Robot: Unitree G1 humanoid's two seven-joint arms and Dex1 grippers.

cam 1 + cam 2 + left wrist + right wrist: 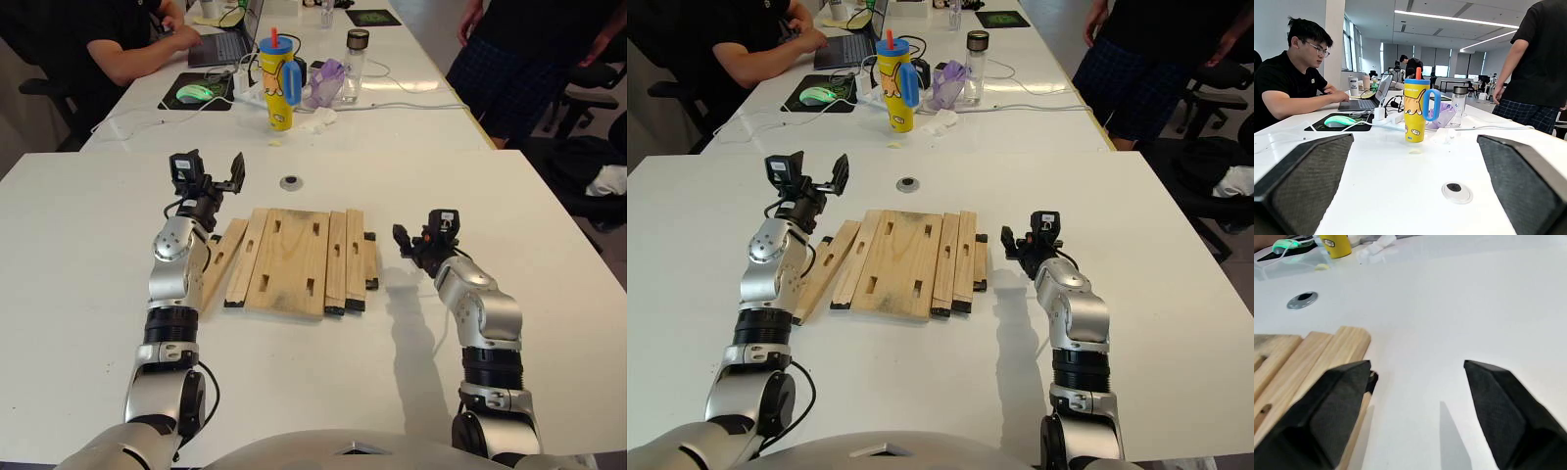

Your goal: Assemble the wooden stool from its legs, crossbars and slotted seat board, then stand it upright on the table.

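Right wrist view: the two dark fingers (1337,401) of the right gripper (1417,364) are seen spread apart with nothing between them. They are held low over the white table (88,294), and one finger is close beside the ends of the rightmost wooden pieces.

The left gripper (215,168) is also seen open and empty. It is raised above the far left corner of the wood, facing a round grommet (290,182) and, on the farther desk, a yellow cup (278,88).

Between the two arms, the slotted seat board (291,259) is laid flat near the middle of the table. Narrower slats (223,259), judged to be the legs and crossbars, are laid flat and touching on its left, with more packed against its right edge (355,257).

No joint is seen made, so the task is judged barely begun. Every leg and crossbar remains to be fitted, and the stool remains to be stood upright.
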